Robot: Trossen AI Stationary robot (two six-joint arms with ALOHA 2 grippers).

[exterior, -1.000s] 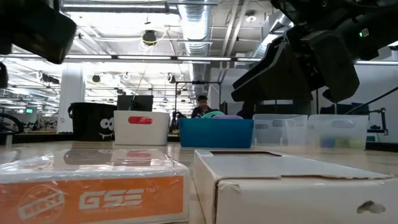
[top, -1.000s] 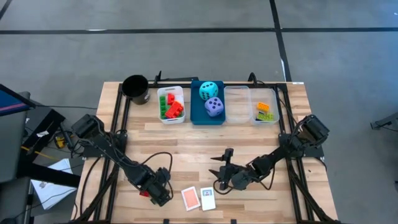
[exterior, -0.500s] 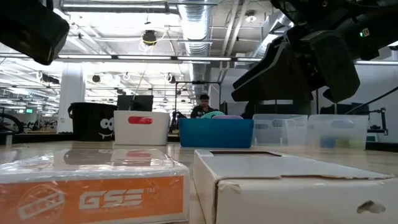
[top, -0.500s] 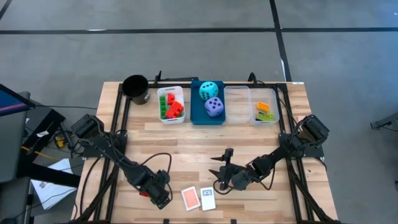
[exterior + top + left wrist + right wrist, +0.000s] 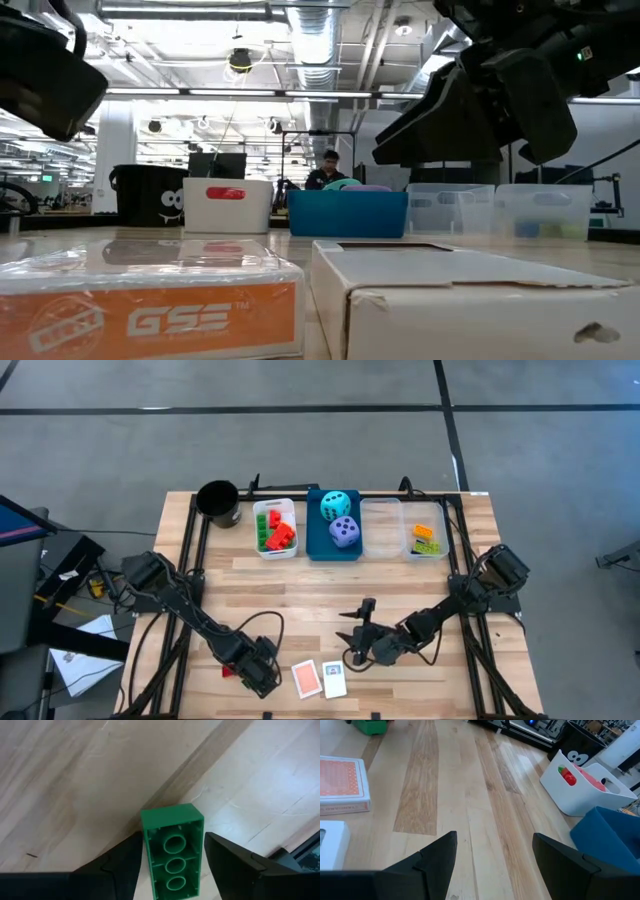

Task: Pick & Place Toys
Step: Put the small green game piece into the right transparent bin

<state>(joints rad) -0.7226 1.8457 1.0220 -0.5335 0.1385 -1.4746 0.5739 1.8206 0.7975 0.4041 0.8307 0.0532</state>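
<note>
My left gripper [image 5: 262, 678] stands near the table's front edge, left of centre, open around a green brick [image 5: 173, 851]. The brick also shows in the right wrist view [image 5: 370, 725]. Just to its right lie two card boxes flat on the wood, one orange [image 5: 306, 678] and one white [image 5: 334, 680]. My right gripper [image 5: 352, 636] hovers open right of the cards, with nothing between its fingers [image 5: 440, 851]. At the far edge a cyan die [image 5: 335, 505] and a purple die [image 5: 344, 531] sit in the blue bin [image 5: 316, 550]. My left gripper has its two open fingers on either side of the green brick, by its two long sides [image 5: 147, 865]. The fingers come steeply from above and lie along the brick. Its hollow underside faces the wrist camera; whether the brick touches the wood I cannot tell.
A black cup [image 5: 218, 502] stands at the far left. Beside it is a white bin [image 5: 290, 510] with red and green bricks. Two clear bins [image 5: 381, 530] stand right of the blue one, and the right one [image 5: 428, 538] holds small bricks. Bare wood lies mid-table.
My left gripper has sunk toward the table and shifted a little toward the near edge, tipping slightly as it went. My right arm has kept still.
</note>
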